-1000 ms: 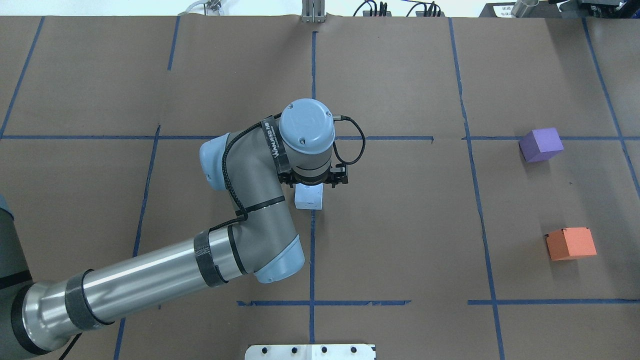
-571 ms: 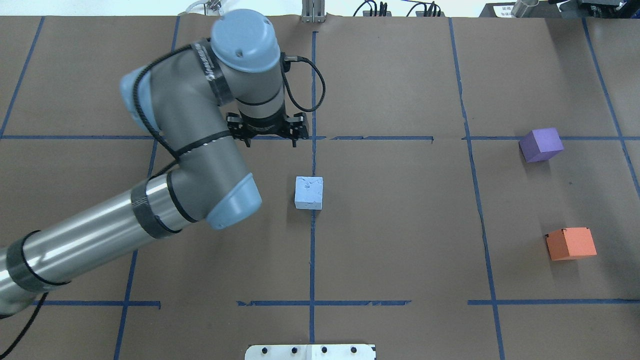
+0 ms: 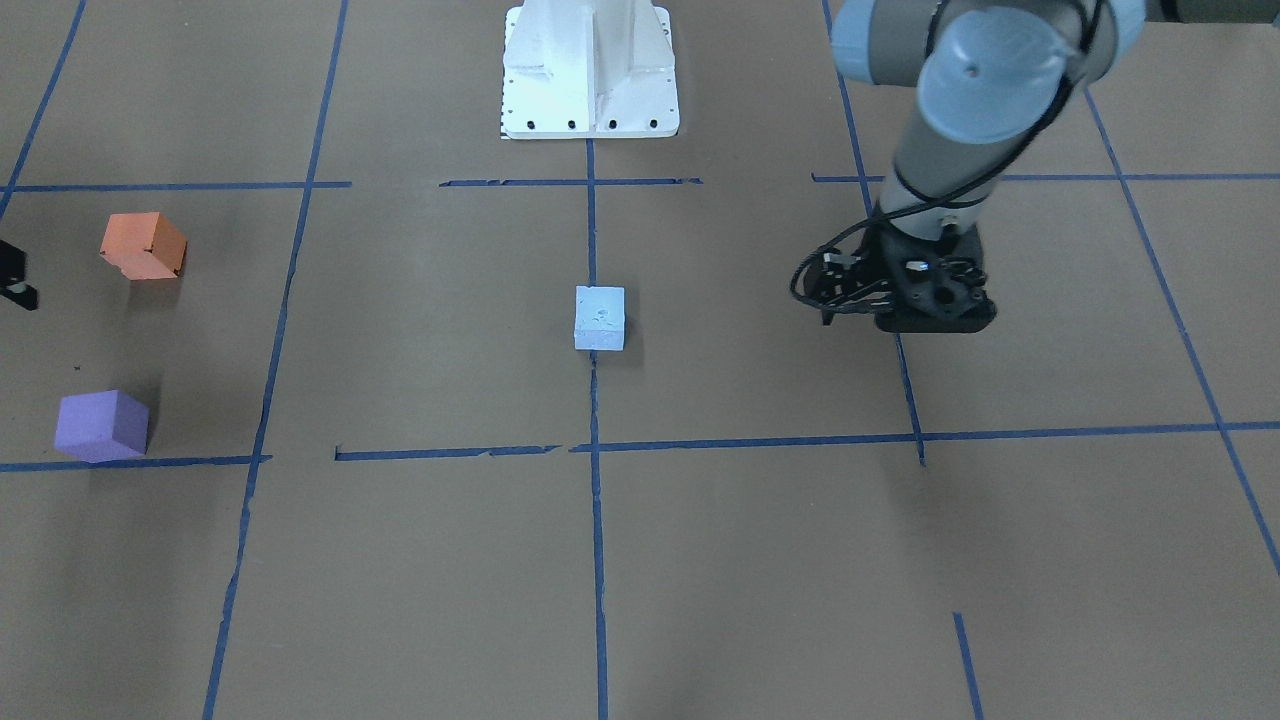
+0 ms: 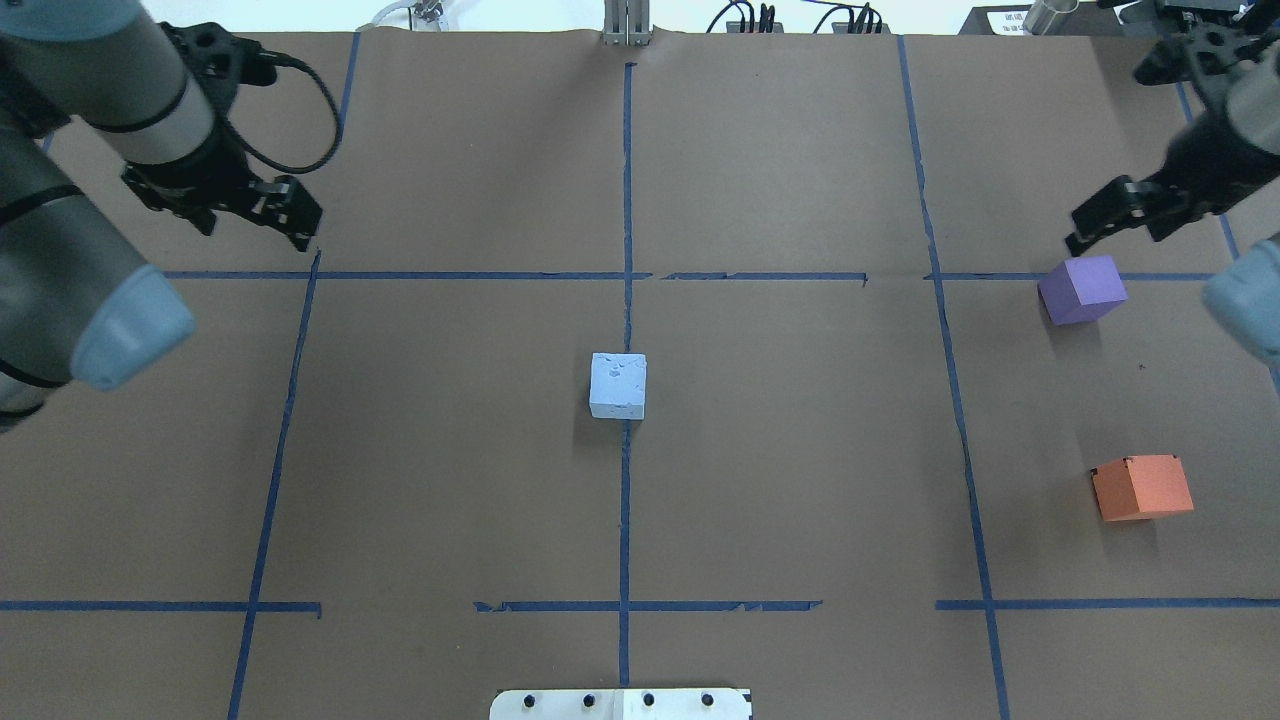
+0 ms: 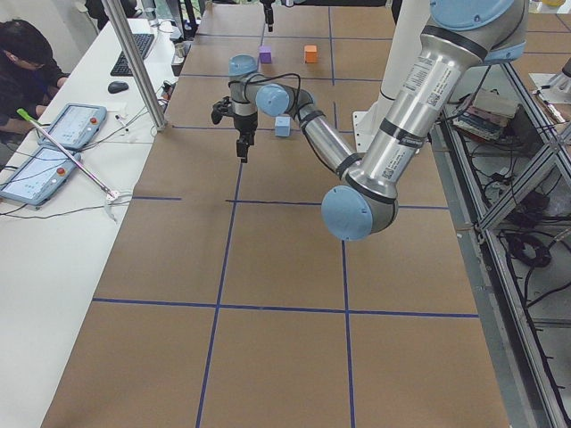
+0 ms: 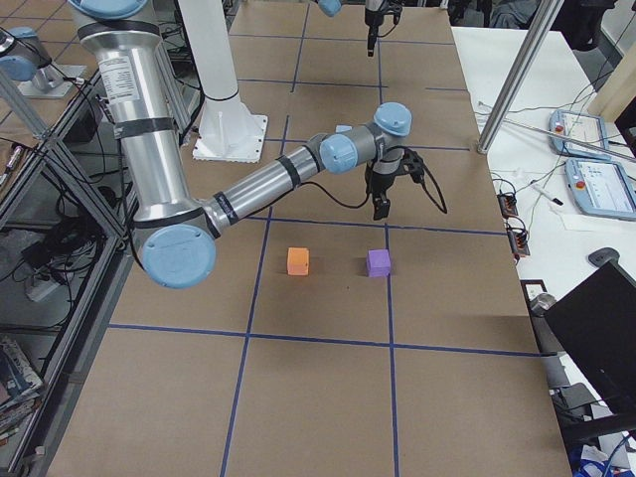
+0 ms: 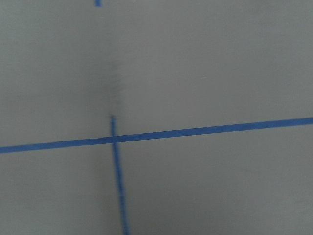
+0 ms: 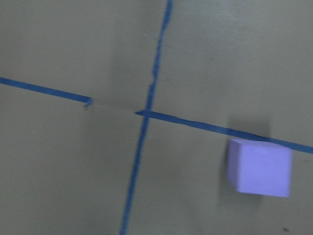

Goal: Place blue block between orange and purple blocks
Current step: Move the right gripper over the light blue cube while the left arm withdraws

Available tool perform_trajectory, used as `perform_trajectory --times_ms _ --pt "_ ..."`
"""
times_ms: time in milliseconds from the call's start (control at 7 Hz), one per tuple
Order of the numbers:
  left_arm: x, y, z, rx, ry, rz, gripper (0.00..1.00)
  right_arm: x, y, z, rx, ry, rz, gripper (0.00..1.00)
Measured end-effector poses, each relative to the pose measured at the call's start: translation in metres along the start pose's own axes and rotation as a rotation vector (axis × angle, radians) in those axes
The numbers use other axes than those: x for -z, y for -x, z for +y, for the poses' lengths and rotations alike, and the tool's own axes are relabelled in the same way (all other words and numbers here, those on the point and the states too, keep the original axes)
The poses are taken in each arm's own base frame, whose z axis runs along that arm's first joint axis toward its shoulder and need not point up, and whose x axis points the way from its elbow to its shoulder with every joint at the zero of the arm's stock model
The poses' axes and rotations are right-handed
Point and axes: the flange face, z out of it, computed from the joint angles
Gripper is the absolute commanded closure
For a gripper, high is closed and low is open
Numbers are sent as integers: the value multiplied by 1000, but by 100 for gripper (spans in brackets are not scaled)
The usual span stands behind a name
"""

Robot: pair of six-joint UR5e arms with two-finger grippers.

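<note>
One new arrival: right end effector (image 4: 1100, 222).

Opposed views sharing blue block (image 4: 618, 385)

Legible text: none. Sheet (image 4: 1003, 17) beyond counter's (image 4: 800, 450) far-right corner bears print, too small to read.

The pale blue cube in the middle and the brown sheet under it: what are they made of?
Blue block: probably soft foam with a matte finish; its top shows small pits and dents. Table cover: looks like brown kraft paper, dull with no gloss, lying flat with blue tape lines stuck across it.
</note>
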Motion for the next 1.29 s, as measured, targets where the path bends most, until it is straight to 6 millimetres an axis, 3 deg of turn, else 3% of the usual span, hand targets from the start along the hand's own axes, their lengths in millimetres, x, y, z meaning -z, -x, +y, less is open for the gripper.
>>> perform_trajectory --times_ms 286,571,714,857,1000,1286 --pt "1 154 19 -48 45 -7 0 -30 155 -11 -60 -12 -6 0" --pt "-10 296 70 -25 96 8 0 -56 273 4 -115 -33 -12 0" --pt "-15 349 97 -31 105 13 0 -72 321 11 -150 -39 -4 0" --pt "-17 389 121 -25 106 34 0 -93 368 14 -180 -42 15 0" --pt "-18 408 137 -13 100 64 0 -109 403 15 -204 -38 30 0" --pt "-19 417 147 -1 96 95 0 -131 453 16 -234 -40 62 0"
